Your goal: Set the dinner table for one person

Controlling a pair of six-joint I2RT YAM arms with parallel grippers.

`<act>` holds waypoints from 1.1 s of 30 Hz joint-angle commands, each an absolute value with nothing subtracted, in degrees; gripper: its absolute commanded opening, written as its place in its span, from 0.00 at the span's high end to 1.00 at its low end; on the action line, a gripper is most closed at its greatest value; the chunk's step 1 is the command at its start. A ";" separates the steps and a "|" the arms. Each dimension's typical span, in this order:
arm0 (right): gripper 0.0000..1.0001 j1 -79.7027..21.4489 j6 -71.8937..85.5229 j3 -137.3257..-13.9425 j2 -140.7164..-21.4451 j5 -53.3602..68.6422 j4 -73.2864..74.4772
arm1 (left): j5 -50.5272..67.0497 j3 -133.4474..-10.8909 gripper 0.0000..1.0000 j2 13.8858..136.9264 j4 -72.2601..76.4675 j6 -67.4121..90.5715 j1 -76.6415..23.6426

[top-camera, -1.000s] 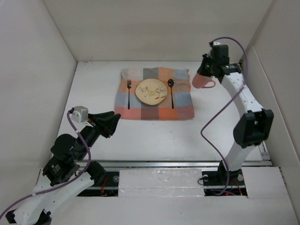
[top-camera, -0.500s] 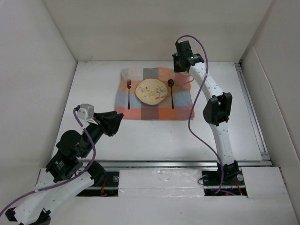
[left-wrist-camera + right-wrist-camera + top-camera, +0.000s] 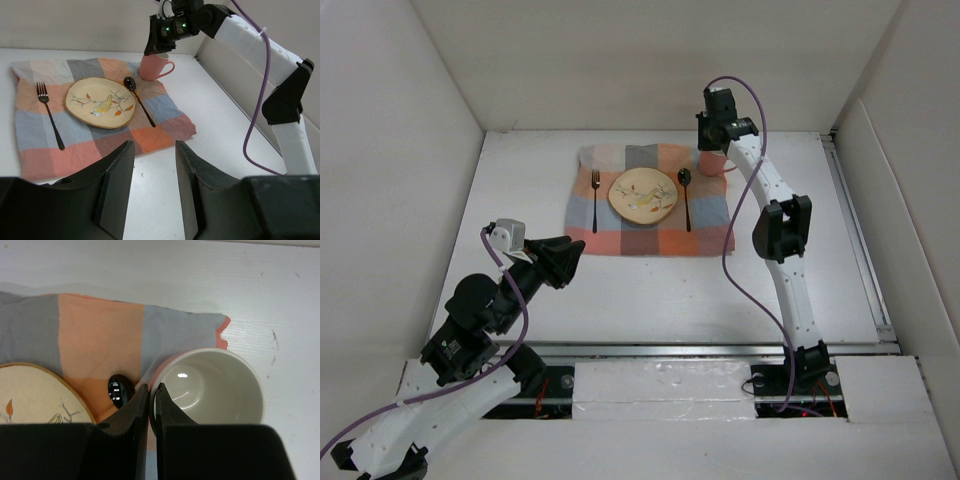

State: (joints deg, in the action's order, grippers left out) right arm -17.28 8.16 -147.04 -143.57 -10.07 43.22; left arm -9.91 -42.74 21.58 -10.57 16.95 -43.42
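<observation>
Pink is the mug (image 3: 712,163) that my right claw (image 3: 149,388) holds. My 2 fingers are pinched tight on the left side of its rim.

1 second ago I held this mug out over bare table, well to the right of the checked cloth (image 3: 620,235). Now my right arm (image 3: 782,230) has swung in, and the mug is at the far right corner of the cloth. I cannot tell if it sits on the cloth or hangs just above it. My left arm (image 3: 480,310) has crept a little closer to the cloth too. My left claw (image 3: 154,144) is open with nothing in it, over bare table by the near edge of the cloth.

The dinner table (image 3: 650,290) is the big white top under everything. In the top view it looks longer from left to right than from near to far. The cloth lies on its far half, with its long side going left to right too.

The mug is upright, mouth up, with its handle pointing right, away from the plate (image 3: 642,194). The plate is in the middle of the cloth. The fork (image 3: 595,200) lies to its left and the spoon (image 3: 685,200) to its right, both running from near to far. The round end of the spoon is at the far end, just beside the mug and close to my right fingers. My right arm and its purple cable (image 3: 735,250) stretch over the right side of the table.
</observation>
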 commanded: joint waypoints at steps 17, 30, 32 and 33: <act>0.40 -16.79 6.94 -145.37 -142.13 -10.72 29.09 | -11.07 -42.45 0.64 23.20 -8.53 16.35 -43.59; 0.00 -19.34 6.24 -126.76 -114.98 -18.91 22.50 | -14.15 -42.89 0.28 23.47 -9.84 16.70 -42.98; 0.00 -19.95 6.24 -122.28 -106.49 -15.13 22.50 | -13.63 -43.07 0.20 23.90 -9.76 16.96 -42.37; 0.00 -20.47 6.41 -115.30 -103.13 -14.51 22.06 | -13.45 -43.15 0.19 23.99 -9.67 17.22 -41.49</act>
